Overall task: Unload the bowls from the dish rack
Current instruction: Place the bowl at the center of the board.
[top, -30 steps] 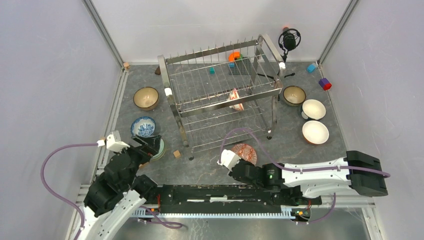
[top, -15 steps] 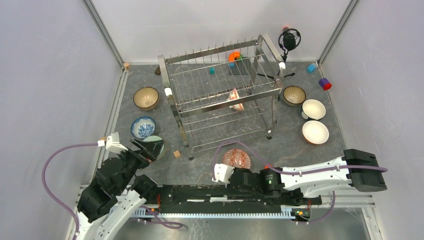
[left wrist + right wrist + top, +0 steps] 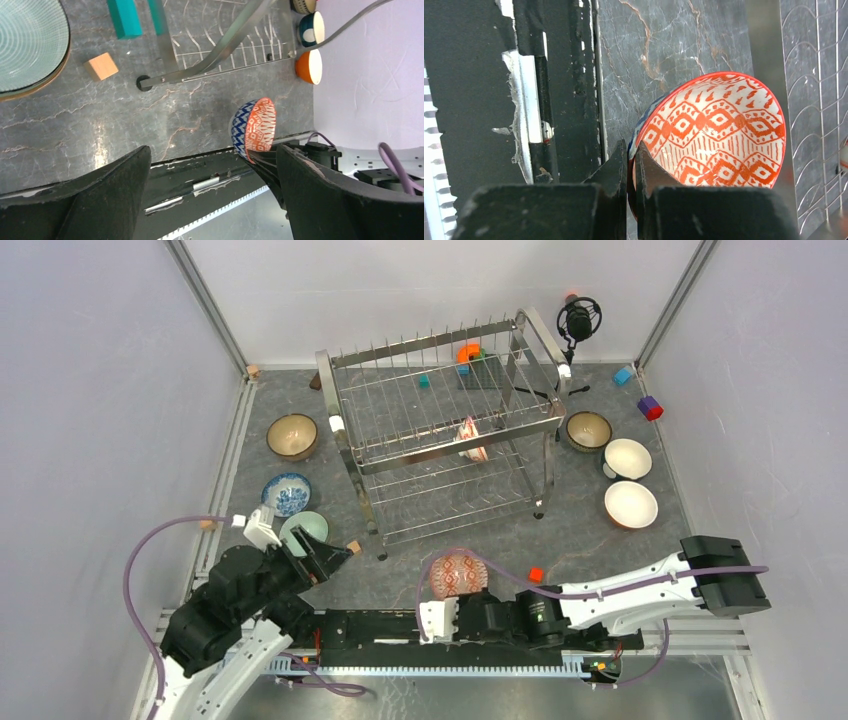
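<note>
The right fingers [image 3: 616, 172] are pressed onto the rim of an orange-and-white patterned bowl [image 3: 719, 130] — one finger inside, one outside. They hold it tipped on edge, mouth facing sideways, over the near strip of the grey surface [image 3: 590, 540], in front of the dish rack [image 3: 440, 410] and close to the black rail [image 3: 400, 625] at the arms' bases. Whether it touches the surface cannot be told. A floral bowl [image 3: 472, 438] stands on edge in the rack. The left fingers [image 3: 115, 195] are spread wide and hold nothing, hanging beside the pale green bowl [image 3: 303, 532]. That bowl sits left of the rack, with a blue-and-white bowl [image 3: 286, 493] and a brown bowl [image 3: 293, 436] beyond it. A second brown bowl [image 3: 588, 429] and two white bowls [image 3: 627, 457] sit to the rack's right.
</note>
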### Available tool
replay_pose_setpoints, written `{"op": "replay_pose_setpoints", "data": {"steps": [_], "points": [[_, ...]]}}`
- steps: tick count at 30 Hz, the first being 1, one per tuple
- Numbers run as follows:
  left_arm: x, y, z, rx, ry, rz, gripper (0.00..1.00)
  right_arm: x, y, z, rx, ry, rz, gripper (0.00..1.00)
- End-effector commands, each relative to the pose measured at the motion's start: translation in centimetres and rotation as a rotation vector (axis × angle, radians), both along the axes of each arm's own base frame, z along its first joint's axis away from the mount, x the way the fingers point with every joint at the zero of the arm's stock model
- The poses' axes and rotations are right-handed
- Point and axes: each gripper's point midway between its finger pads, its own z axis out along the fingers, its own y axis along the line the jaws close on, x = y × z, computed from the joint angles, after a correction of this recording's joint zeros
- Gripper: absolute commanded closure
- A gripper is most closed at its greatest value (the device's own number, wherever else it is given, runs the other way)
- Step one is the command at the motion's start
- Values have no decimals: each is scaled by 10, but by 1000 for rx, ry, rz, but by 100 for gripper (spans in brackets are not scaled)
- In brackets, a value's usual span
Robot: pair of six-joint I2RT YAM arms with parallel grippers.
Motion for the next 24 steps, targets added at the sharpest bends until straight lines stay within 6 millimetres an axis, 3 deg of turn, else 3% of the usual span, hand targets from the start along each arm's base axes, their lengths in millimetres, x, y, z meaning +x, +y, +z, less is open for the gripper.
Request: {"op": "replay_pose_setpoints", "data": {"steps": [1, 9, 24], "points": [[-13, -6, -20, 17, 40, -78, 0, -8, 30, 32, 107, -48, 85, 100], [-10, -13, 5, 12, -42, -126, 0, -15, 38, 43, 105, -117, 196, 100], [17, -25, 1, 15, -72, -155, 0, -22, 47, 39, 17, -188, 290, 100]]}}
